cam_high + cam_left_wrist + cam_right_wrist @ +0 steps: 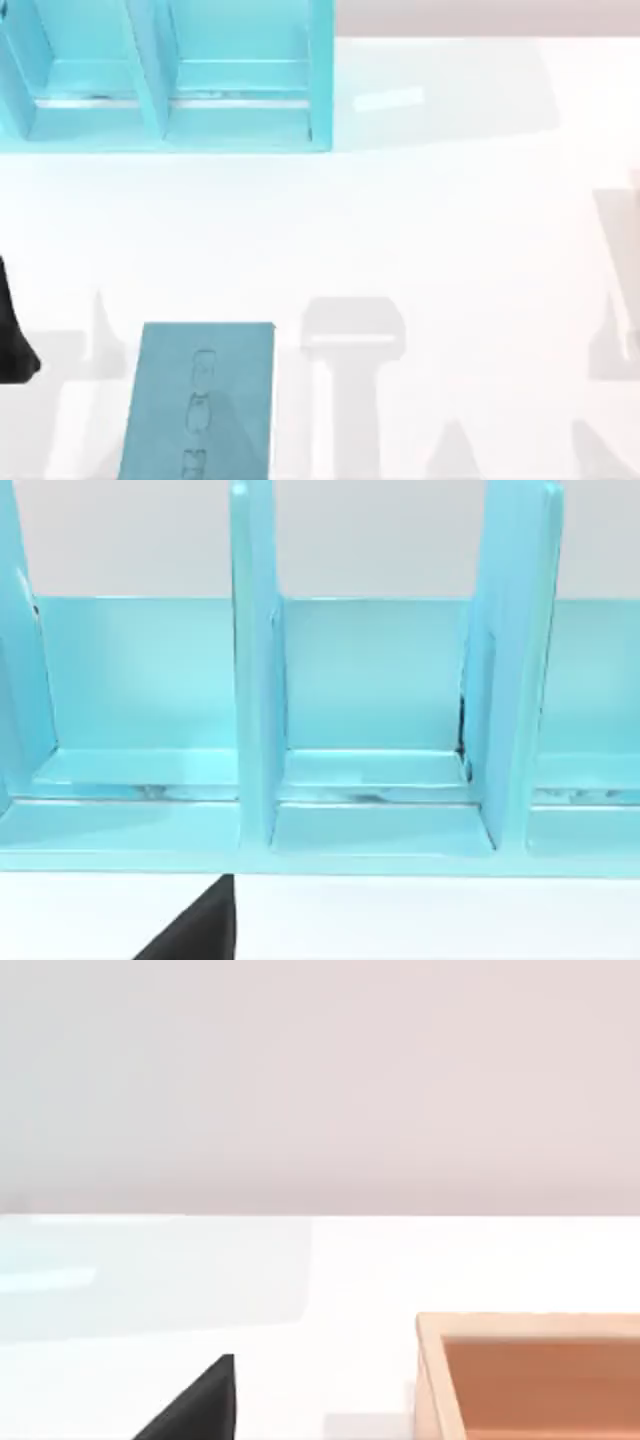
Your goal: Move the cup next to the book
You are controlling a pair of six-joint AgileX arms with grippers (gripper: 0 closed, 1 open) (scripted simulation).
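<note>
From above, the white table (450, 230) is stretching wide. The light-blue shelf unit (170, 80) is standing at its far left corner, compartments facing the camera. The book (200, 400) is lying flat at the near edge, left of centre, well apart from the shelf unit. Its teal cover is facing up, with faint darker markings running down the middle. A dark piece of the left arm (14, 330) is poking in at the table's left edge, just left of the book and not touching it. Grey shadows are falling across the near half of the table, to the right of the book.

On the left wrist camera, the shelf unit (370, 700) is sitting square in front, its upright dividers splitting it into compartments. A black wedge of the left gripper (195, 930) is showing over the white table (450, 920) in front of it. Whether it is open or closed, I cannot tell.

On the right wrist camera, a black wedge of the right gripper (195, 1410) is showing over the table (350, 1270). Open or closed, again I cannot tell. A tan wooden box (530, 1375) with an orange-brown inside is sitting on the table near that gripper. A pale wall (320, 1080) is rising behind the table.
</note>
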